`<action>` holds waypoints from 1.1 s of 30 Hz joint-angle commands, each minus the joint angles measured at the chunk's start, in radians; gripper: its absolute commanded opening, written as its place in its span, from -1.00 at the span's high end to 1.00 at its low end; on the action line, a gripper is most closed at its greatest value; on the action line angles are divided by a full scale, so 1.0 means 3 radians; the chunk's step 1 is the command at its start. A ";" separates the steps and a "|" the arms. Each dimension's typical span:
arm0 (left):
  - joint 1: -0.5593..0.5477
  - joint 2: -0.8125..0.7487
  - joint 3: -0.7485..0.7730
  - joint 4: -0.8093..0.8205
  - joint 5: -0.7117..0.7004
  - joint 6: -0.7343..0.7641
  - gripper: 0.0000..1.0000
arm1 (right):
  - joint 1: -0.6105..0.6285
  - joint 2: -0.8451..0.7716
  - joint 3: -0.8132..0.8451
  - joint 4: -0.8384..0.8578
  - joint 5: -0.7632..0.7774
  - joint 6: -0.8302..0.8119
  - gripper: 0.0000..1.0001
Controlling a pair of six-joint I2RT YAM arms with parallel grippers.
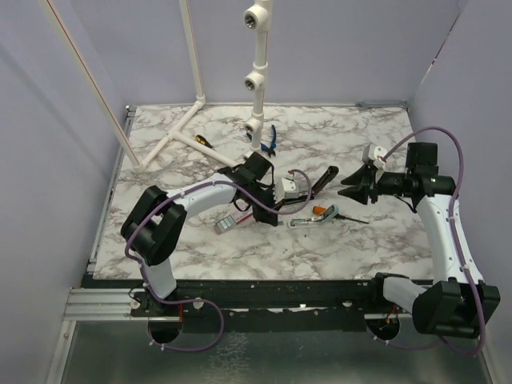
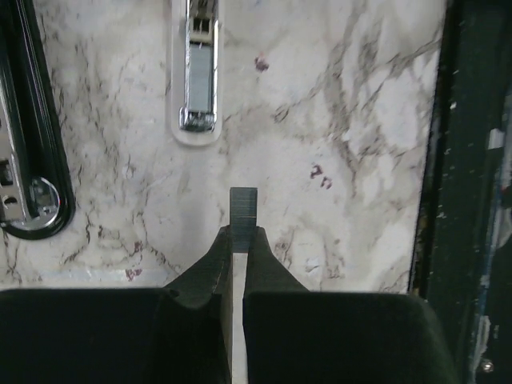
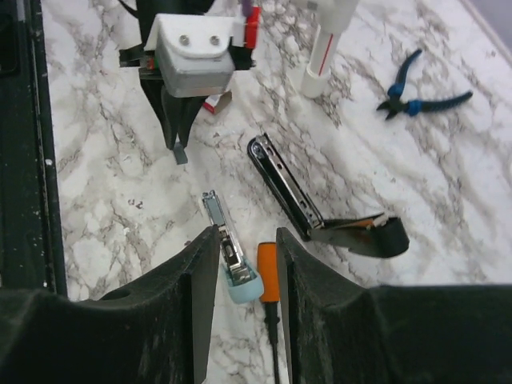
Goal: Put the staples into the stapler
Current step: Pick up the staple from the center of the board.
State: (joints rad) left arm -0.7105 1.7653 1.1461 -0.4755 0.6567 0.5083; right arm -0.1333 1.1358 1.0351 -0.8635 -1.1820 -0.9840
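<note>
Left gripper (image 2: 242, 240) pinching thin grey staple strip (image 2: 242, 210) | right gripper (image 3: 246, 236) spread, empty | risk: end-only pinch, strip twisting, missing slim pale blue-and-white hinged stapler at twelve o'clock

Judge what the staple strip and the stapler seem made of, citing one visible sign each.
The staple strip: likely metal, dull grey, finely ribbed face. The stapler: pale blue-and-white shell, plastic or painted metal, unclear; inner channel looks chromed metal, mirror glints.

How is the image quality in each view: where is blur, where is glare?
Top external view: even light, soft shadows under the arms. Left wrist view: the staples are fairly sharp, the left gripper shut on them is dark and soft, and the stapler metal glints. Right wrist view: the marble table is sharp, the right gripper slightly blurred.
</note>
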 commanded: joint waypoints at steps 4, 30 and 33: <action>0.0016 -0.0105 0.0549 -0.0438 0.1080 -0.0353 1.00 | 0.0292 -0.0393 -0.0308 0.0175 -0.0200 -0.0637 0.22; 0.0011 0.0615 0.1619 -0.1176 0.1631 -0.0945 1.00 | 0.1463 -0.0551 -0.0881 0.0746 0.0893 -0.1365 0.11; 0.0011 0.0652 0.1650 -0.1176 0.1648 -0.0973 1.00 | 0.1599 -0.0558 -0.0954 0.0851 0.1039 -0.1325 0.07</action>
State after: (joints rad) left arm -0.7086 1.9381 1.6093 -0.8108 1.0943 0.2417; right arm 0.3035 0.9722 0.7803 -0.6655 -0.9569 -1.3830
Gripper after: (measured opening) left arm 0.026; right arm 0.456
